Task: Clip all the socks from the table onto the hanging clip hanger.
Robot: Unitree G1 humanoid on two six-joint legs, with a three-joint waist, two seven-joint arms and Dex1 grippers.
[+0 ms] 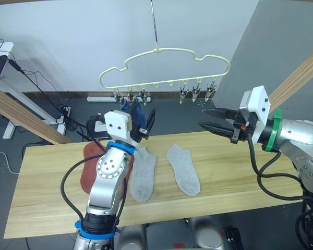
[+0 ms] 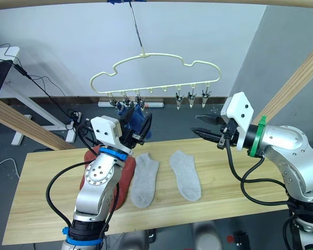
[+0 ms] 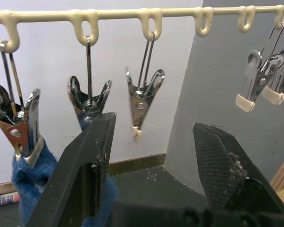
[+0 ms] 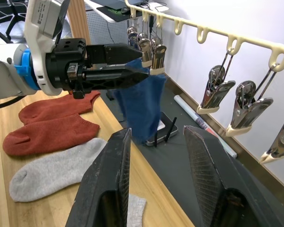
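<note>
The cream-yellow clip hanger (image 1: 167, 67) hangs above the table's far edge. Blue socks (image 4: 139, 104) dangle from its leftmost clips (image 3: 23, 127). My left gripper (image 3: 154, 123) is raised just under those clips, open, one finger (image 3: 85, 165) right beside the blue fabric and nothing between the fingers. My right gripper (image 1: 202, 118) hovers open and empty below the hanger's right clips (image 1: 198, 91). On the table (image 1: 224, 187) lie two light grey socks (image 1: 143, 174) (image 1: 183, 169) and two rust-red socks (image 4: 57, 109) (image 4: 47, 135), the red ones partly hidden behind my left arm in the eye views.
Thick wooden frame poles slant at both sides (image 1: 21, 114) (image 1: 297, 75). Cables and a power strip (image 1: 68, 112) lie on the floor behind the table. A white desk (image 1: 0, 52) stands at far left. The middle clip (image 3: 142, 101) holds nothing.
</note>
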